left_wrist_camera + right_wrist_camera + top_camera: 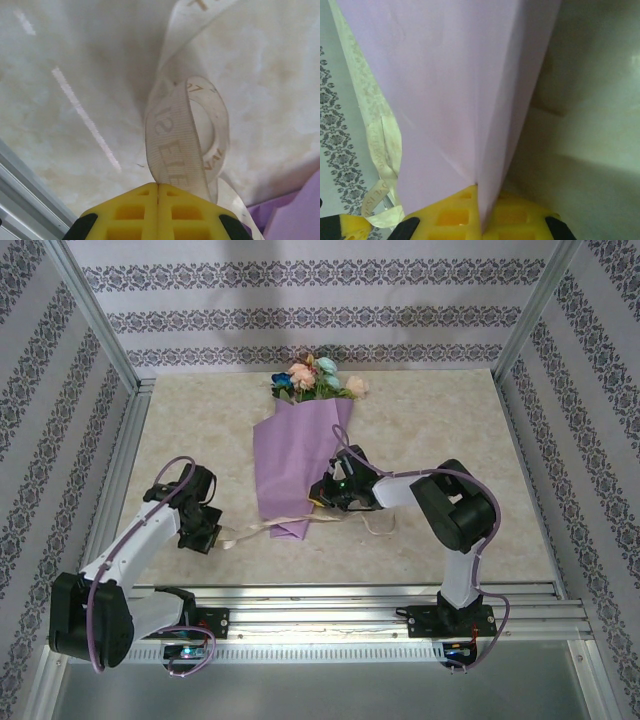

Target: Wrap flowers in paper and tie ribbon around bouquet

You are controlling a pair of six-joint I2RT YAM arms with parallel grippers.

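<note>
Bouquet [298, 460]: lilac paper cone, pastel blooms [315, 378], perhaps creased

My right gripper [323, 497] sits against the bouquet's [300, 455] near right edge. My left gripper [205, 537] hangs left of the bouquet's near tip, the ribbon [250, 531] stretched between them. Flowers [315, 378] crown its far end.

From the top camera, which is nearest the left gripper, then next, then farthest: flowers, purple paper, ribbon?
1. The thin cream ribbon, pinched in the left gripper.
2. The lilac paper cone, to its right.
3. The colourful artificial flowers, at the far end.
</note>
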